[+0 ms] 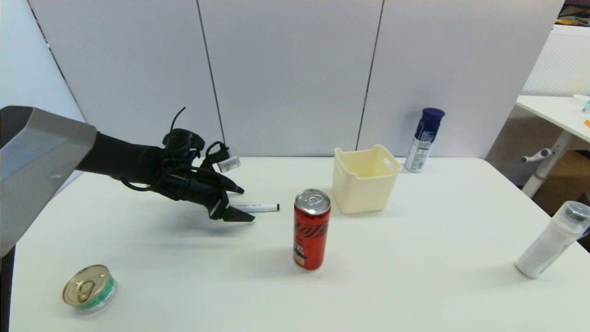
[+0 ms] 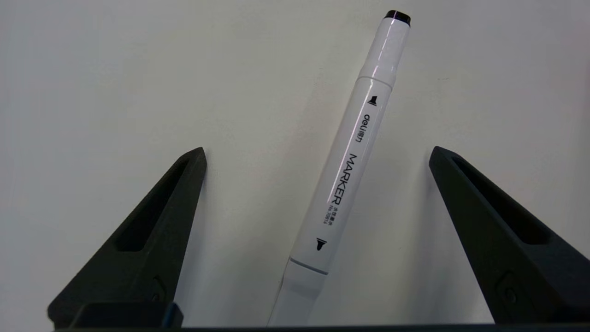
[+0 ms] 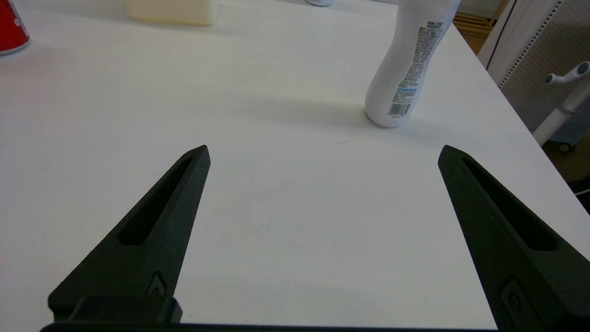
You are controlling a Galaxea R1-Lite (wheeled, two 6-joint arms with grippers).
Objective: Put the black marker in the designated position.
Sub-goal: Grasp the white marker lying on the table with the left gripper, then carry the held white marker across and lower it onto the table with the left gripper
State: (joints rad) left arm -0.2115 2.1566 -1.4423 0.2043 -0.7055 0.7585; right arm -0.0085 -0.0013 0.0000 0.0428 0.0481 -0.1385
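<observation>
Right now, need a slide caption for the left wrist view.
Left claw open over the white table, the black marker lying between its fingers, not yet gripped.

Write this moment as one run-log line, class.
left gripper: open, straddling black marker | marker: flat on table, ungrasped | right gripper: open, idle over table

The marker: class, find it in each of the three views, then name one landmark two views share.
Head: marker lies left of the red can, at the left end effector.
Left wrist: marker between the open fingers.
Right wrist: absent.
Shared landmark: red can.
</observation>
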